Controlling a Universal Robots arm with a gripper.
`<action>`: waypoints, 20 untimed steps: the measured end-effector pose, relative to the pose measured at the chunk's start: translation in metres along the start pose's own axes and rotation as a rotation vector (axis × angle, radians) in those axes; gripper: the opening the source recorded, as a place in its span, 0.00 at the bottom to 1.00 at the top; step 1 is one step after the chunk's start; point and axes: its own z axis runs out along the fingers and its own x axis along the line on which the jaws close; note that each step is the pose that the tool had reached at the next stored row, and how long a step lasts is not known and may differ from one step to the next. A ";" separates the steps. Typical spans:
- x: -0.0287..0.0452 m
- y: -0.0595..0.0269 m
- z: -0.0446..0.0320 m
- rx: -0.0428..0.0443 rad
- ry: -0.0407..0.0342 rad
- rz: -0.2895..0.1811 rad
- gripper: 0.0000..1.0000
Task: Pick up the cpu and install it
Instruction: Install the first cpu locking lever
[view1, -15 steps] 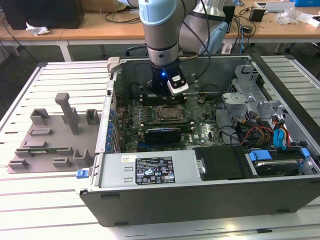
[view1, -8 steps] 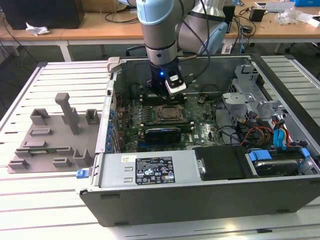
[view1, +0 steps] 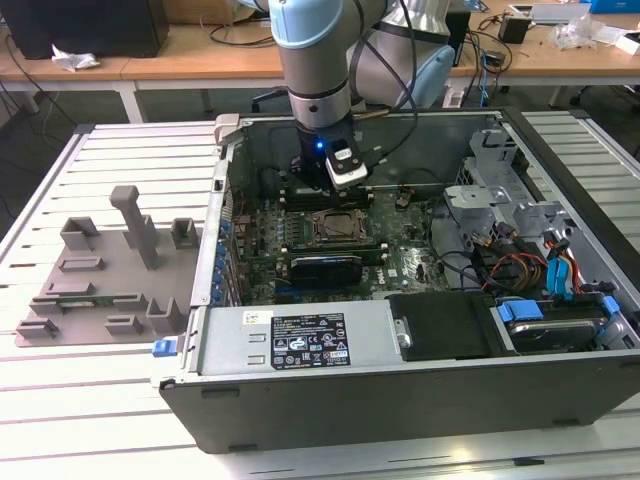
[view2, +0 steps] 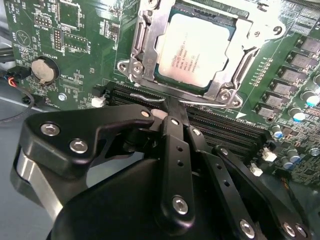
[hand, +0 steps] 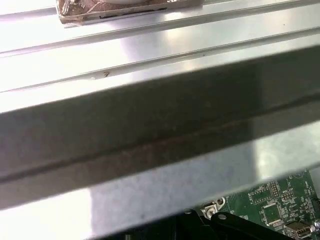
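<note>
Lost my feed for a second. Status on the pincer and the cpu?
Pincer low over the motherboard, beside the socket. Cpu seated in the socket frame, nothing gripped. Nothing on top of it.

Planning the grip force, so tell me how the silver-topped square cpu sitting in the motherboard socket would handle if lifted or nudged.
The thin square cpu with a shiny silver metal top looks rigid, so it probably won't flex. Its smooth top may be slippery. Lying flat inside the metal socket frame, it likely won't slide or tip when nudged, and it looks light for its size.
</note>
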 end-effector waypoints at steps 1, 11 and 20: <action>0.0002 -0.0001 0.0013 -0.0014 -0.0073 0.003 0.11; 0.0005 -0.0027 0.0048 -0.0125 -0.0504 0.004 0.11; 0.0041 0.0022 0.0051 -0.0104 -0.0538 0.018 0.11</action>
